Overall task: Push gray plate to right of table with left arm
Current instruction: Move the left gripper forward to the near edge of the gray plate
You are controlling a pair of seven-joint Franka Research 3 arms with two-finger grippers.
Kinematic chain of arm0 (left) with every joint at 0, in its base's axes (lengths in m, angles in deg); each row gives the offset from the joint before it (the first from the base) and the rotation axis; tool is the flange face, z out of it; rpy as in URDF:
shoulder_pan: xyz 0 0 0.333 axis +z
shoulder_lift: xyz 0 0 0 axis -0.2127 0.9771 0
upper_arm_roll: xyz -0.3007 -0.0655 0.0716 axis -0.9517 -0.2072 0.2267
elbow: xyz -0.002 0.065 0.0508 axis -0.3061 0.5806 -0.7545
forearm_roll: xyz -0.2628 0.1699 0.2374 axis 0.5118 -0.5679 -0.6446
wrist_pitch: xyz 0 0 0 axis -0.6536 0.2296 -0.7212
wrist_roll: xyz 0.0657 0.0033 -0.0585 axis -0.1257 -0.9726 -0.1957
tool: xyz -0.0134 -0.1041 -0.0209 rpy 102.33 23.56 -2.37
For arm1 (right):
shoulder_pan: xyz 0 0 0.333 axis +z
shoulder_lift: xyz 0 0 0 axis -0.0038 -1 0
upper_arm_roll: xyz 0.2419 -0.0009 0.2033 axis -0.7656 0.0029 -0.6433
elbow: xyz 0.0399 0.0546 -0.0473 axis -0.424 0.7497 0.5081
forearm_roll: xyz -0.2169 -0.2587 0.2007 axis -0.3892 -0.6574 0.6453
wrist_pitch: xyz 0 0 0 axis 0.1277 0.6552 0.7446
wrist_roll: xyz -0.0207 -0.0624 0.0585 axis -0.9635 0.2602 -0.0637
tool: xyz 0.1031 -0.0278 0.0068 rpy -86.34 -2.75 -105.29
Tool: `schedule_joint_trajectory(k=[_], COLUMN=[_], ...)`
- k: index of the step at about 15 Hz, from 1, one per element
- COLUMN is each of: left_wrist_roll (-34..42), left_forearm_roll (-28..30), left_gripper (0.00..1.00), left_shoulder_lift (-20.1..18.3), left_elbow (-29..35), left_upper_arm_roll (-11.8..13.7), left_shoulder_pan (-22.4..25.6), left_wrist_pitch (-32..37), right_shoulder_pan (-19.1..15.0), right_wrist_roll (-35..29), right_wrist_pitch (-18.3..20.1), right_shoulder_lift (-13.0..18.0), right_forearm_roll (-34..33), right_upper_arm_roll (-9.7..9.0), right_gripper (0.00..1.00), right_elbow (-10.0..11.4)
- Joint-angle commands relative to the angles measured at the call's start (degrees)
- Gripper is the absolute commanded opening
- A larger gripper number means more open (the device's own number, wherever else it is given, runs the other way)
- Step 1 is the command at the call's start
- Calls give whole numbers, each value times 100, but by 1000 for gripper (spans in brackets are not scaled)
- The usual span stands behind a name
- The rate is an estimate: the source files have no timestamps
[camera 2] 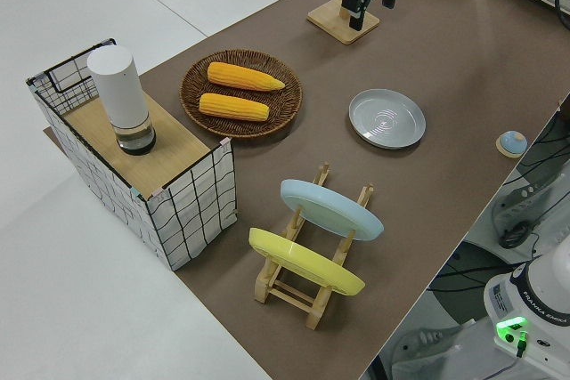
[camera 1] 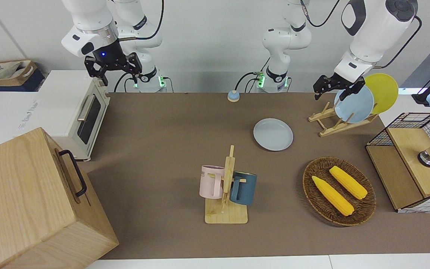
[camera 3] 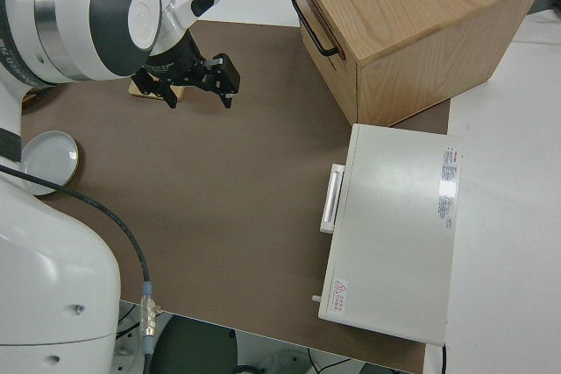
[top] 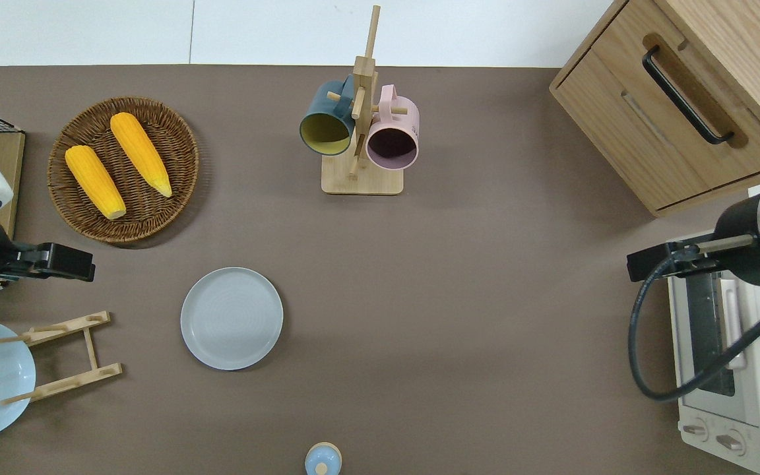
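The gray plate (camera 1: 273, 134) lies flat on the brown table (camera 1: 170, 130), between the mug stand and the robots; it also shows in the overhead view (top: 231, 318) and the left side view (camera 2: 386, 118). My left gripper (camera 1: 331, 91) is open and empty, up in the air. In the overhead view it (top: 83, 262) hangs over bare table between the wicker basket and the plate rack, apart from the gray plate, toward the left arm's end. My right gripper (camera 1: 113, 69) is parked, its fingers apart (camera 3: 195, 85).
A wooden rack (camera 1: 334, 123) holds a sky-blue plate (camera 1: 354, 106) and a yellow plate (camera 1: 385, 91). A wicker basket (camera 1: 312, 175) holds two corn cobs. A mug stand (camera 1: 226, 209), a wire crate (camera 1: 413, 160), a toaster oven (camera 1: 73, 112), a wooden cabinet (camera 1: 32, 201) and a small bell (camera 1: 233, 96) also stand here.
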Motion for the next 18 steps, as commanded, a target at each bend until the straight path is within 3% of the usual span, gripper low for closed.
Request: schedule_joint_trajectory(k=[1,8,18], left_wrist_roll=[-98,-221,-336], left_forearm_roll=[-12,49,119], left_gripper=[993,991,991], left_shoulder_lift=[-475,-1065,-1083], left_elbow=[869,2530,4077], left_upper_arm_roll=[25,-19,-107], left_shoulder_pan=[-54,-81,-125], left_wrist_pitch=[-513,-1910,-3852], right_shoulder_pan=[-63,-63,-63], right_wrist_roll=[6,15,15], right_wrist_pitch=[69,69,69], right_shoulder_lift=[43,43,43], right_forearm_roll=[46,46,46], right_upper_arm_roll=[-32,-32,-32], right_gripper=[983,983,983], right_elbow=[3,-5,-5])
